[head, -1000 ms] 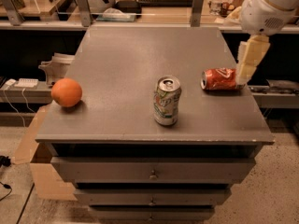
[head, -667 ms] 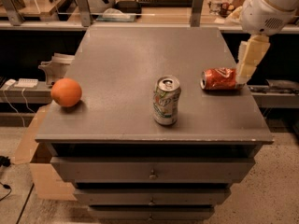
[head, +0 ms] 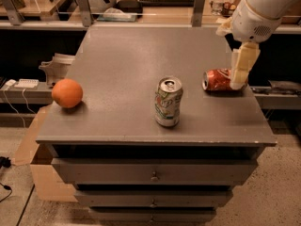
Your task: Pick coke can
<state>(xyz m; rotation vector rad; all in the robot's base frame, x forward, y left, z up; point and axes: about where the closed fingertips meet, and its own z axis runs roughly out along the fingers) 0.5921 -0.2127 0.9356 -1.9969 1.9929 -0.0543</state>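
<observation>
The coke can (head: pixel 217 80), red-orange with white lettering, lies on its side near the right edge of the grey cabinet top (head: pixel 127 69), with its silver top facing left. My gripper (head: pixel 238 83) hangs down from the white arm at the upper right. Its cream tip is still above the can and hides the can's right end from view. A white-and-green can (head: pixel 168 102) stands upright near the middle front of the top, well left of the gripper.
An orange (head: pixel 67 93) sits near the left edge of the top. Drawers (head: pixel 151 173) run below the front edge. A cluttered shelf (head: pixel 141 6) stands behind the cabinet, and a cardboard box (head: pixel 35 164) is on the floor at the left.
</observation>
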